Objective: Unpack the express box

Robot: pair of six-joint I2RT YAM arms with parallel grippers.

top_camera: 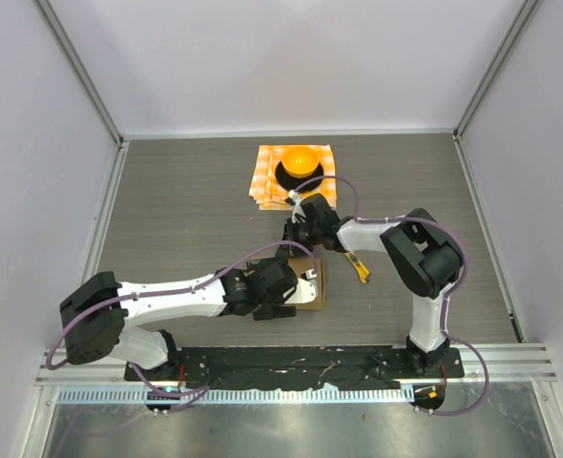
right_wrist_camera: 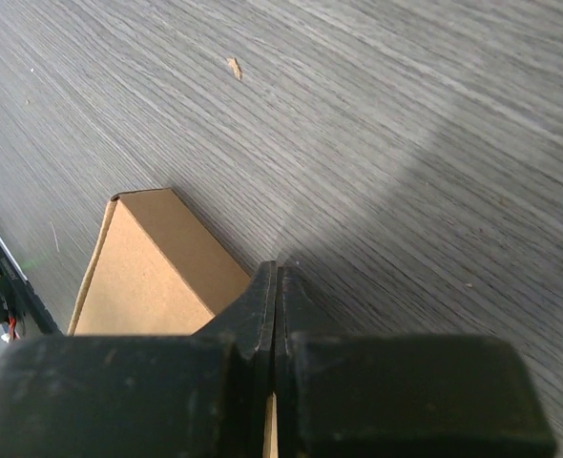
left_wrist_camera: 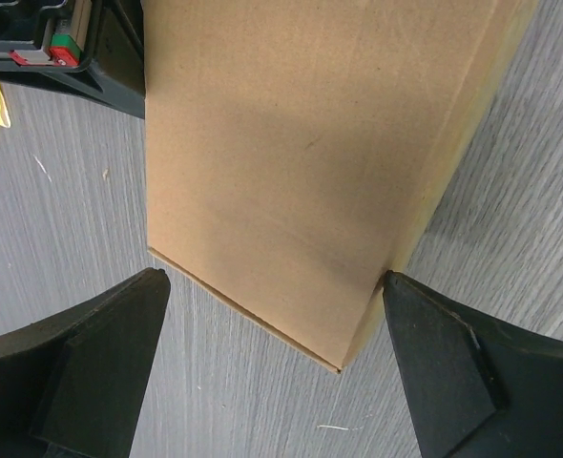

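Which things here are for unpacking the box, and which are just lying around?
For the job:
express box
left gripper
right gripper

Just lying about:
checkered cloth
black bowl holding something orange
yellow-handled tool

**Crowded centre, open flanks**

The table (top_camera: 186, 205) is bare along its left side and at the far right, so an arm could sweep through either. The middle is tight. The left gripper (top_camera: 281, 288) straddles one end of the express box (top_camera: 316, 291) with its fingers spread. The right gripper (top_camera: 299, 237) is pinched together at the box's far edge. Behind them lies an orange-checkered cloth (top_camera: 262, 191) carrying a black bowl (top_camera: 296, 179). A yellow-handled tool (top_camera: 361, 270) lies just right of the box.
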